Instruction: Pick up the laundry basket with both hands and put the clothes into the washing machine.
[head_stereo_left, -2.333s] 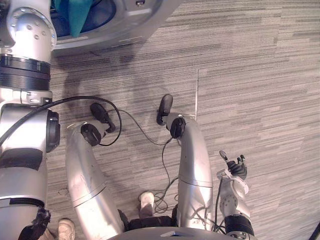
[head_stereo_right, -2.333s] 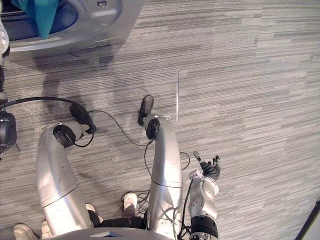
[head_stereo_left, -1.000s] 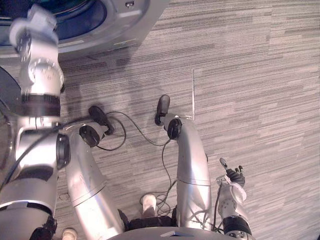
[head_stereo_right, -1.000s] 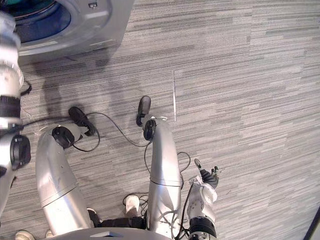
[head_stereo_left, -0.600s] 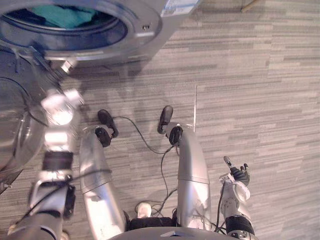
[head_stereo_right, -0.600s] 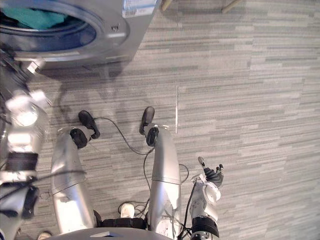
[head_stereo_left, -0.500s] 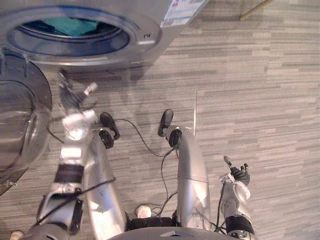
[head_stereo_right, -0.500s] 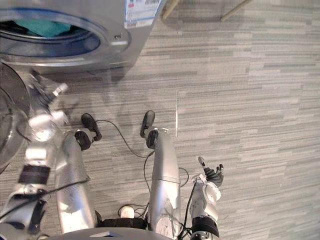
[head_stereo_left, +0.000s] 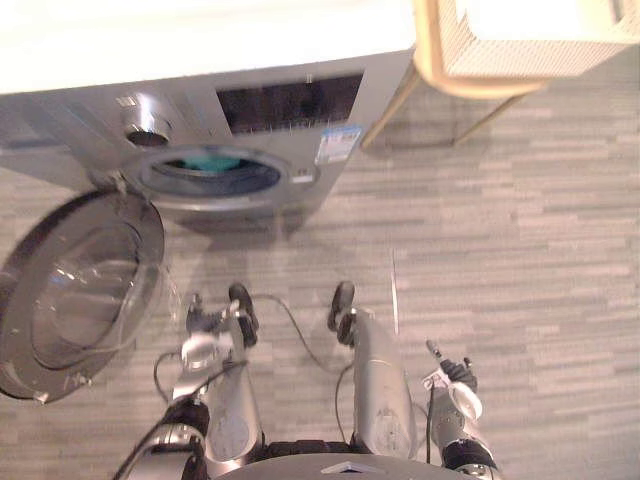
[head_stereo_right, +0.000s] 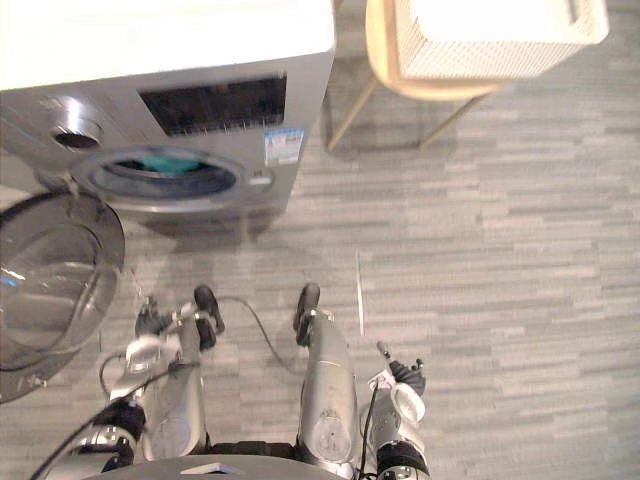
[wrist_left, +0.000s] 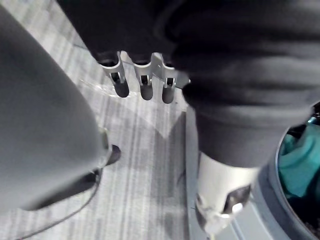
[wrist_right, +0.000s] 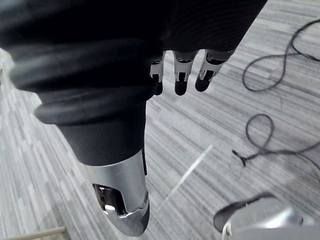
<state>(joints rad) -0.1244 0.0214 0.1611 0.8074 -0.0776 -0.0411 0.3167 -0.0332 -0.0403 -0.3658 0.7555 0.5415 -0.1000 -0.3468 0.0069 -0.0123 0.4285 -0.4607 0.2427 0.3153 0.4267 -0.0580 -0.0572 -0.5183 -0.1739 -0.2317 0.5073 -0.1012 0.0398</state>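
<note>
Two relaxed, empty: left robot hand (wrist_left: 200, 80) lowered from washing machine (head_stereo_left: 280, 130), right robot hand (wrist_right: 125, 75) unmoved, clothes (head_stereo_left: 207, 161) inside.

The washing machine (head_stereo_left: 290, 110) stands at the far side of the floor (head_stereo_left: 520, 260). Its door (head_stereo_left: 80, 285) is swung out to the left, in front of it. Clothes (head_stereo_left: 208, 161) lie inside the drum. Just right of the machine stands a chair (head_stereo_left: 428, 55) with the laundry basket (head_stereo_left: 530, 35) on its seat. Nearer, the left hand (head_stereo_left: 198, 325) hangs beside the door's edge, and the right hand (head_stereo_left: 452, 376) hangs well apart to the right.
</note>
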